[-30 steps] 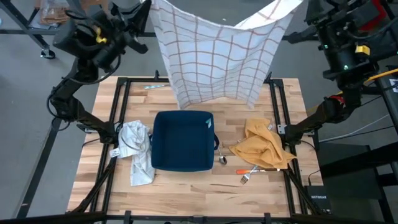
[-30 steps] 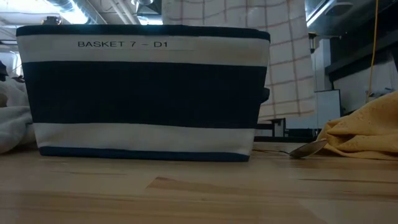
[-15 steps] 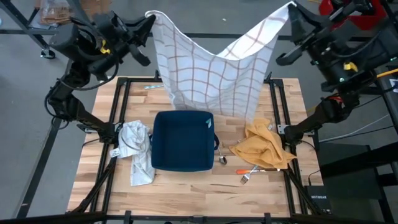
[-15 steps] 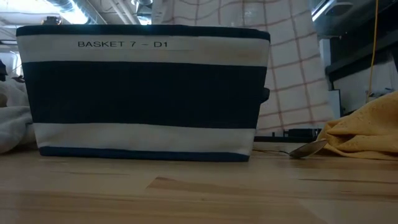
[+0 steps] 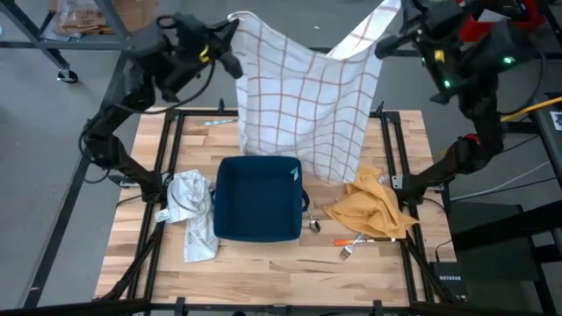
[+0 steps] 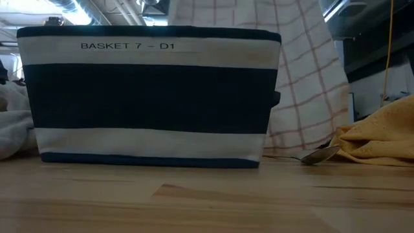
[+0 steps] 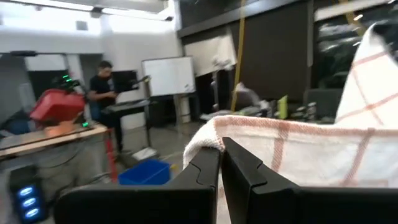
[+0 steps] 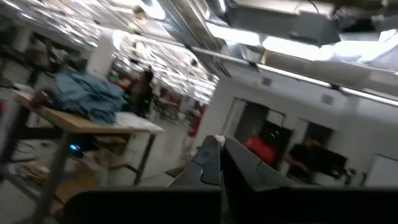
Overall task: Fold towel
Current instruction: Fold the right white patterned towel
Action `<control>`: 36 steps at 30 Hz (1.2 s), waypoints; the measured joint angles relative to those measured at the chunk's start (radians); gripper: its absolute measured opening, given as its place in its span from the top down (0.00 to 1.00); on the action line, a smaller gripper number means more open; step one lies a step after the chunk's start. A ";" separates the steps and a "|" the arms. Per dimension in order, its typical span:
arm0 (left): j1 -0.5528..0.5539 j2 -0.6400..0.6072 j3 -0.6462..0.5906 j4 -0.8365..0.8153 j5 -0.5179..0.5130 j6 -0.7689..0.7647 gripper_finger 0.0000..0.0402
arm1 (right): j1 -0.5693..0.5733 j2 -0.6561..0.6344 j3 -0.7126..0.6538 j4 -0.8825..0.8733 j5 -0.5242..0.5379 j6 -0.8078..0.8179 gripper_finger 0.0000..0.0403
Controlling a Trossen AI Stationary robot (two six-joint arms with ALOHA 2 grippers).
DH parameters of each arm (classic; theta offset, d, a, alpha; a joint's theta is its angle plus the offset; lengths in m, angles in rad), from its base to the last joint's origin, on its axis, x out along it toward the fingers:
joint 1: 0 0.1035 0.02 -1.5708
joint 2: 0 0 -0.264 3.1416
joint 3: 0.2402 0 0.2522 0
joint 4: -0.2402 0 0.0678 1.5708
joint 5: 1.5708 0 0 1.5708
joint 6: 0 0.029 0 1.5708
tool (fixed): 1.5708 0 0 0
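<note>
While one checked towel point(image 5: 307, 96) hangs, two hands point(image 5: 230, 39) point(image 5: 392, 19) apparently pinch it.

- Basket point(image 5: 256, 198) sits frame centre.
- Crumpled cloth point(image 5: 192, 211) lies at its left.
- Another cloth point(image 5: 373, 205) lies right.
- Towel point(image 5: 303, 92) hangs above, upper centre.

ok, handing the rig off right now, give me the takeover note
Left hand: shut on one top corner of the checked towel, raised over the table's far edge.
Right hand: shut on the other top corner, also raised.
Towel hangs spread between them, its lower edge behind the navy basket; the low view shows it down near the table.
Done: picked up and spread.
Left: lay it flat, make every fold.
</note>
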 joint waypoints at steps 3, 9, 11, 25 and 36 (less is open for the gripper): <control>0.052 0.025 0.000 0.000 0.000 0.006 1.00 | -0.130 -0.001 0.000 -0.094 -0.085 0.109 0.99; 0.131 0.078 0.000 -0.011 0.004 0.040 1.00 | -0.399 0.023 0.000 -0.241 -0.301 0.262 0.99; 0.161 0.093 0.000 -0.009 0.026 0.040 1.00 | -0.486 0.042 0.000 -0.273 -0.367 0.293 0.99; 0.364 0.199 0.000 -0.007 0.198 0.041 1.00 | -0.876 0.259 0.000 -0.317 -0.700 0.321 0.99; 0.388 0.192 0.000 -0.140 0.363 0.034 1.00 | -0.891 0.278 0.000 -0.462 -0.728 0.236 0.99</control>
